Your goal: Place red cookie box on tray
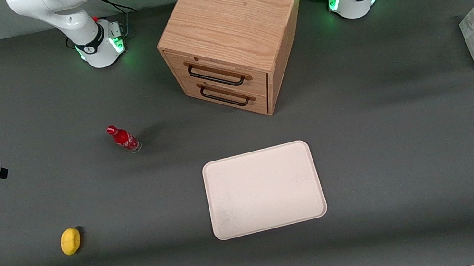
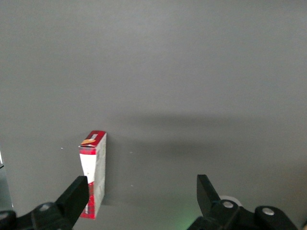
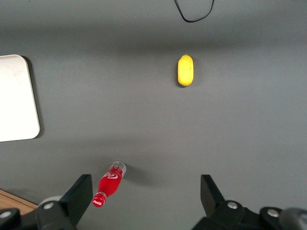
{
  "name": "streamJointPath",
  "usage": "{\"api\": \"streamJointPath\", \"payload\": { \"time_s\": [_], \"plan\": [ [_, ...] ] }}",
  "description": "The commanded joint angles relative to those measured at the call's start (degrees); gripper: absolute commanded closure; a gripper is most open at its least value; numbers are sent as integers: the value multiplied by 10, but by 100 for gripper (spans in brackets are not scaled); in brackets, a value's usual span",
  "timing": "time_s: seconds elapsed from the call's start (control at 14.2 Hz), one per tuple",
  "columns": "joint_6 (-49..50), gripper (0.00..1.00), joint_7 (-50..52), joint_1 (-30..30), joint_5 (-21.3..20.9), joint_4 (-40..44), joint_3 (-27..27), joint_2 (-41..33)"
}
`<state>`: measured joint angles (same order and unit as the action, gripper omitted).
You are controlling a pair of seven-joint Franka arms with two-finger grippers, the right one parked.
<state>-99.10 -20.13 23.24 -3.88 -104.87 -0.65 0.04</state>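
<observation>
Gripper open above the table, box not yet gripped, tray bare.

The left gripper [image 2: 139, 203] hangs w/ jaws spread wide, holding nothing; the red cookie box [image 2: 93, 173] stands on a narrow edge just beside one finger, not between them, toward the working arm's end of the table and well apart from the tray [image 1: 264, 189]. Risks, as I judge them: box is thin & upright, so a descending finger could clip its top and topple it; closing off-centre may pinch a corner & let it twist or slip on the long carry. Tray has nothing on it. The drawer chest [image 1: 233, 32] has both drawers looking shut, contents unseen, though the front view shows them at an angle so prob. not certain. Red bottle [image 1: 124, 139] & yellow object [image 1: 70, 240] lie toward the parked arm's end, clear of the likely path.
</observation>
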Motion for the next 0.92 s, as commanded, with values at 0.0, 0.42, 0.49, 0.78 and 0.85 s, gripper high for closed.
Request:
{"api": "streamJointPath", "payload": {
  "time_s": [0.0, 0.42, 0.49, 0.78, 0.85],
  "plan": [
    [-68, 0, -80, 41, -5, -72, -1, -17],
    [-321, 1, -215, 66, -7, -254, -85, -18],
    [-363, 0, -232, 68, -7, -277, -99, -11],
    [-398, 1, -236, 93, -7, -292, -113, 49],
    [-409, 1, -237, 101, -7, -296, -114, 66]
  ]
}}
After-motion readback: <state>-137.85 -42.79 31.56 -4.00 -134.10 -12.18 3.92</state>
